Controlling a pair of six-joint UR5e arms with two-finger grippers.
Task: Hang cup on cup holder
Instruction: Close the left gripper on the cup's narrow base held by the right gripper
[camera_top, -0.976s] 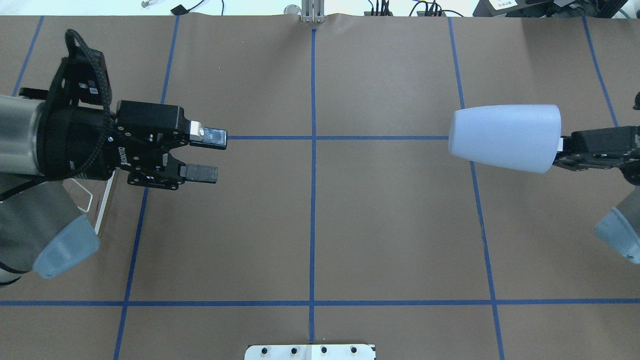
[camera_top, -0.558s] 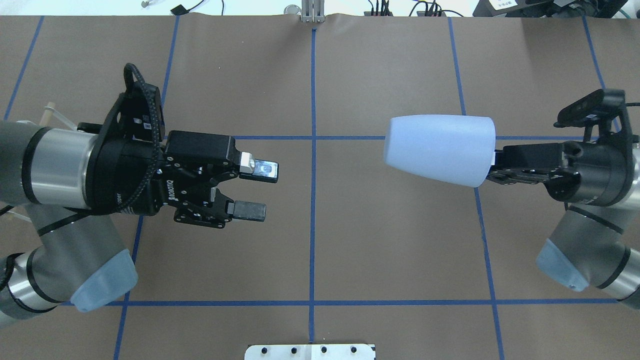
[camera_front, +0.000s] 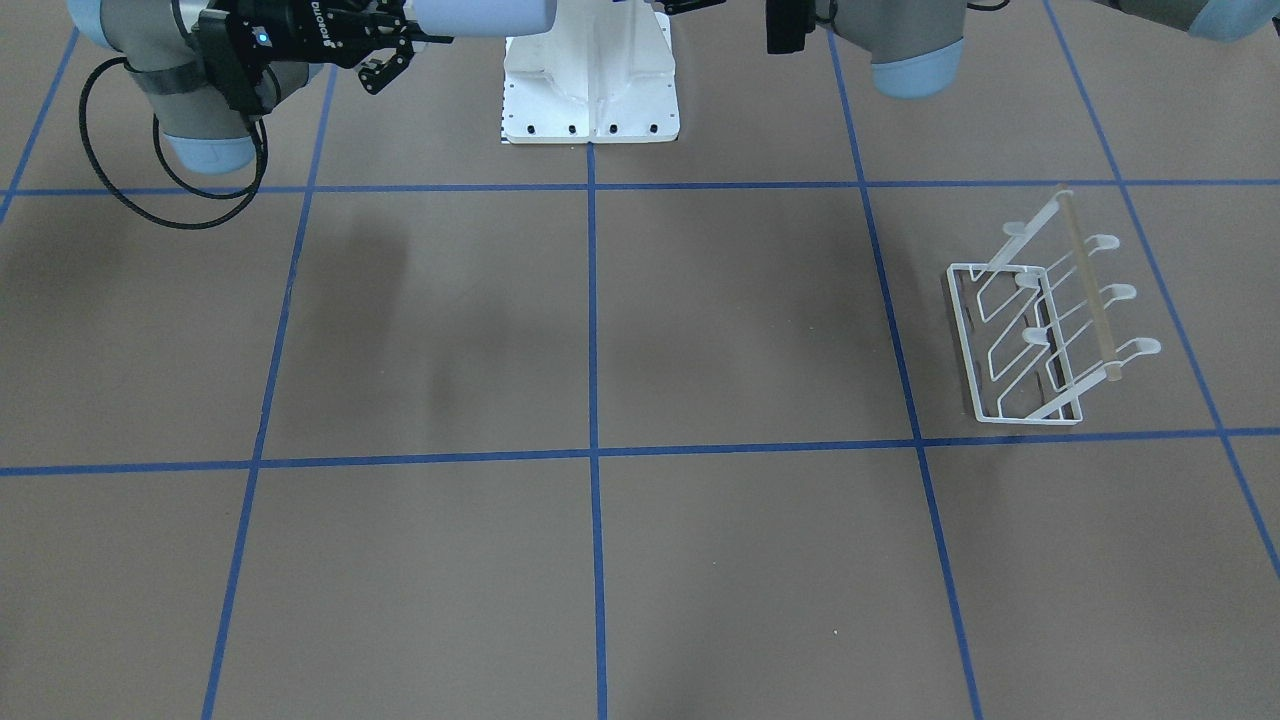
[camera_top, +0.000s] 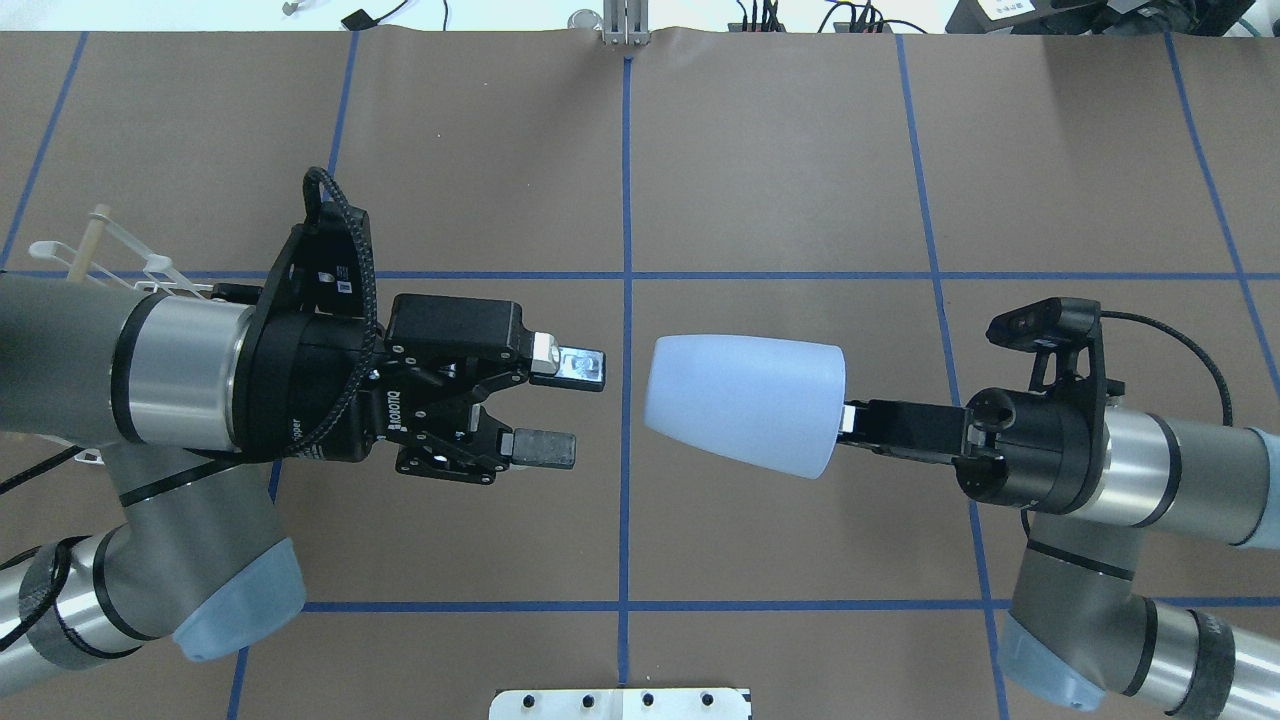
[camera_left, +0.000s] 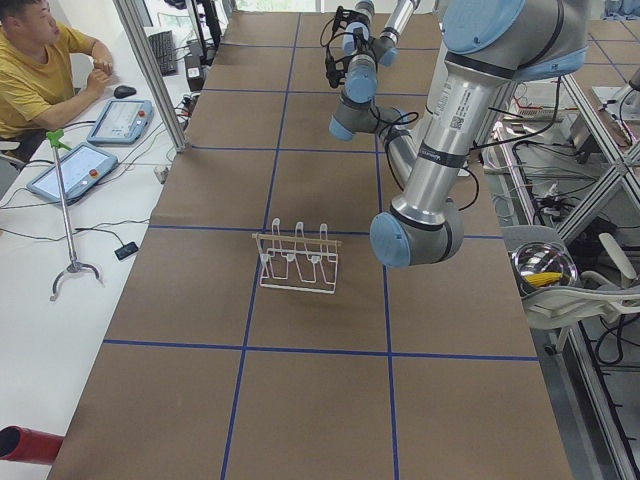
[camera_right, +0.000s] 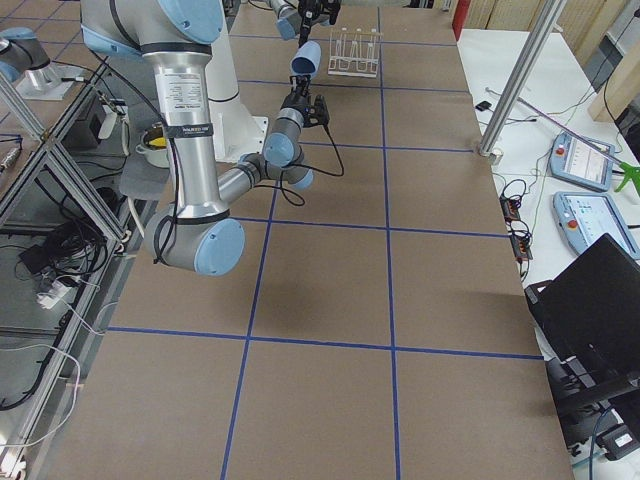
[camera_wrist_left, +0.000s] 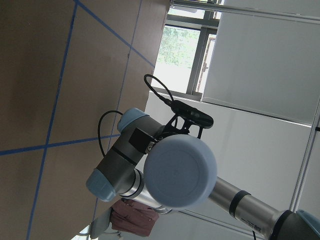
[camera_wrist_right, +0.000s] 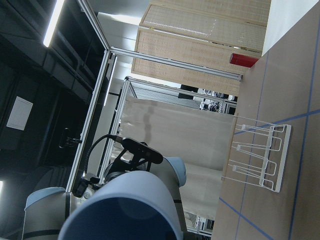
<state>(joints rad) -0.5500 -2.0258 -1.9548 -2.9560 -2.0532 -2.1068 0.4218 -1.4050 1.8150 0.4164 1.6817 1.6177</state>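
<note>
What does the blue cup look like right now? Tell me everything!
The cup is plain pale blue, matte, with no handle, tapering to a rounded closed end. It hangs sideways above the table, held at its wide end by the right tool. Its closed end faces the open left tool, not touching it.

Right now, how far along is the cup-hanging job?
Done: the cup is off the table, gripped at its wide end by the right gripper. In hand: its closed end faces the open left gripper, a gap between, likely a handover. Left: the transfer and hanging; the cup holder has every prong bare.
</note>
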